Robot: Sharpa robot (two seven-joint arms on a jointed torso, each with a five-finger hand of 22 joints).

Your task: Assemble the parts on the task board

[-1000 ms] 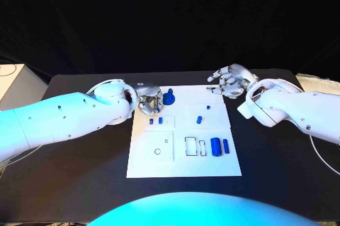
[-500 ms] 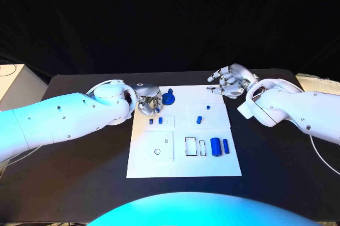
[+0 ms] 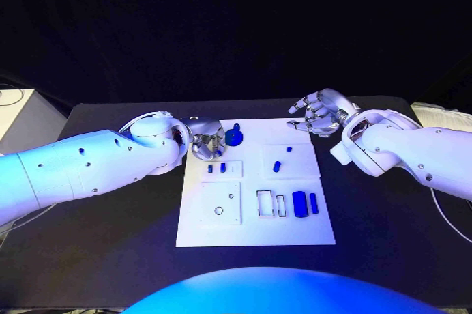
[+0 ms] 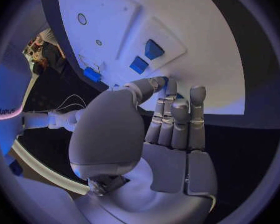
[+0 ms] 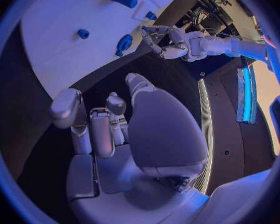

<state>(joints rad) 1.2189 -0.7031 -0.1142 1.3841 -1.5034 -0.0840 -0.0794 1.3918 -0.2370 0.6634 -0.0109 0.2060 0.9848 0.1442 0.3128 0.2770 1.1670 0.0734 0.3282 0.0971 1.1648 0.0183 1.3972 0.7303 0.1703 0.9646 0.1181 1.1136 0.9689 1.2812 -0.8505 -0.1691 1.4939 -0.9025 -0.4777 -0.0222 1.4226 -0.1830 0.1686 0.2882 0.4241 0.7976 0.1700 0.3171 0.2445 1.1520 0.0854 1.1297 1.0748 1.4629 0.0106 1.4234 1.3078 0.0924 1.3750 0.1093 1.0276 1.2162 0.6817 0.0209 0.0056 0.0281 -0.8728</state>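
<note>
A matte black rectangular table (image 3: 98, 259) spreads under the left hand (image 3: 204, 140) and the right hand (image 3: 316, 112). Beyond both hands hangs a plain black backdrop (image 3: 236, 41), unlit. Well out from the left hand, past the table's corner, stands a pale box-shaped cabinet (image 3: 24, 116) with a thin dark cable (image 3: 10, 95) on top. Out past the right hand, at the table's edge, lies a pale object (image 3: 433, 112), too cropped to identify. Cool bluish light falls from above.
</note>
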